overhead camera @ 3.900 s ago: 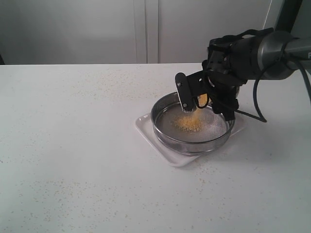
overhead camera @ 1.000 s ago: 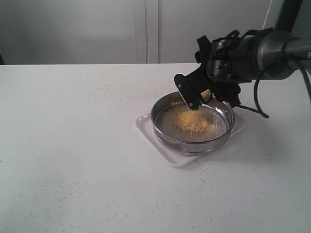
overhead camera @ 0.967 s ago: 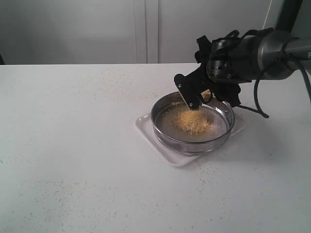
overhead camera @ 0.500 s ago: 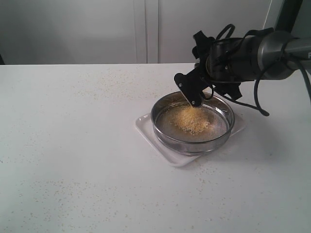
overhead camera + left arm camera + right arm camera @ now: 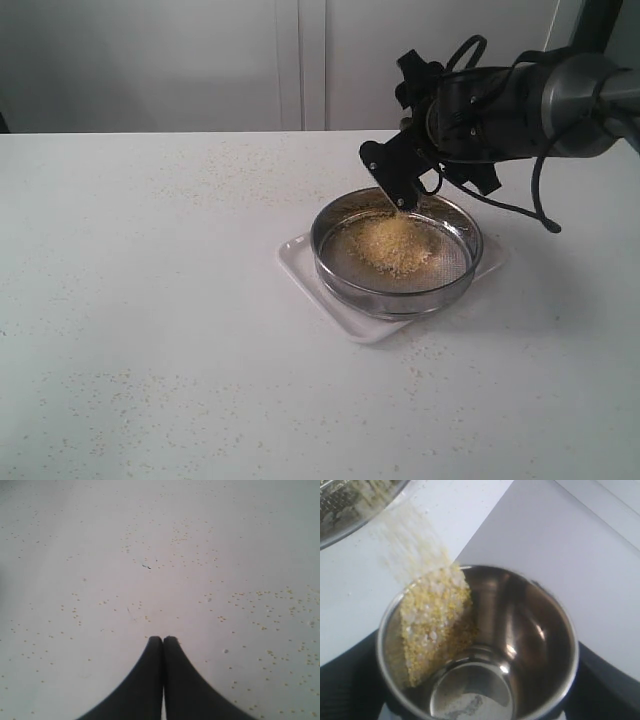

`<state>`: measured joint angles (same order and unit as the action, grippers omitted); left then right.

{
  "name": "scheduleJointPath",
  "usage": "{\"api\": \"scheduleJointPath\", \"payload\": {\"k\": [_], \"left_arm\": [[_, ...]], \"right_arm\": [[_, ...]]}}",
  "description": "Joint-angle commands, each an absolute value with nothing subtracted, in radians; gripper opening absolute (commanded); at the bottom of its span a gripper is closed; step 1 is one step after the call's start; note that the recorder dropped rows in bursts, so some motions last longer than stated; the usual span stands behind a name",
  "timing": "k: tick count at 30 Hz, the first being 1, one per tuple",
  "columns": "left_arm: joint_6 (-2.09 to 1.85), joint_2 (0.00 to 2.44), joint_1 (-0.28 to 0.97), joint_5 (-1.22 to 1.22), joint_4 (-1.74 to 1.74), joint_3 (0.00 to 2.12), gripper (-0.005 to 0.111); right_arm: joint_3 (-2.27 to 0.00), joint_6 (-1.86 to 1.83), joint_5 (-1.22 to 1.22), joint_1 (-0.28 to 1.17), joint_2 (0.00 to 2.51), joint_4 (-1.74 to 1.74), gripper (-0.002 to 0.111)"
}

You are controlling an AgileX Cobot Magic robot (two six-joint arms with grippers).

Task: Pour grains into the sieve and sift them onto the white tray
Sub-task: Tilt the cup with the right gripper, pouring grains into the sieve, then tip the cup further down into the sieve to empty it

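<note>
Exterior view: right gripper [image 5: 405,188], clamped on a small rounded steel cup [image 5: 535,630], hangs over the 12 o'clock rim of a round steel mesh sieve [image 5: 345,276] on a rectangular white tray [image 5: 300,262]; golden-yellow grain heap [image 5: 392,246] lies inside, at the gripper's 6 o'clock. Left gripper [image 5: 162,647]: jaws together.

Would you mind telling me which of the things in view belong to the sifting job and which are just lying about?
Part of the job: sieve; white tray beneath it; grains heaped on the mesh; tilted steel cup pouring more of them.

Just lying about: stray specks scattered over the table.
</note>
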<state>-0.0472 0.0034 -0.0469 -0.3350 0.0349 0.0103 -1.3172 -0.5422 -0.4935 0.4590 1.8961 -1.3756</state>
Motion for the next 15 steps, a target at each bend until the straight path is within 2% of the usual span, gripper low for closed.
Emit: {"api": "scheduleJointPath", "payload": {"k": [1, 15], "left_arm": [[-0.05, 0.0, -0.047, -0.349, 0.036, 0.0, 0.0], [-0.05, 0.0, -0.047, -0.349, 0.036, 0.0, 0.0]], "right_arm": [[-1.325, -0.534, -0.518, 0.477, 1.875, -1.378, 0.0], [-1.323, -0.534, -0.613, 0.508, 1.875, -1.362, 0.0]]}}
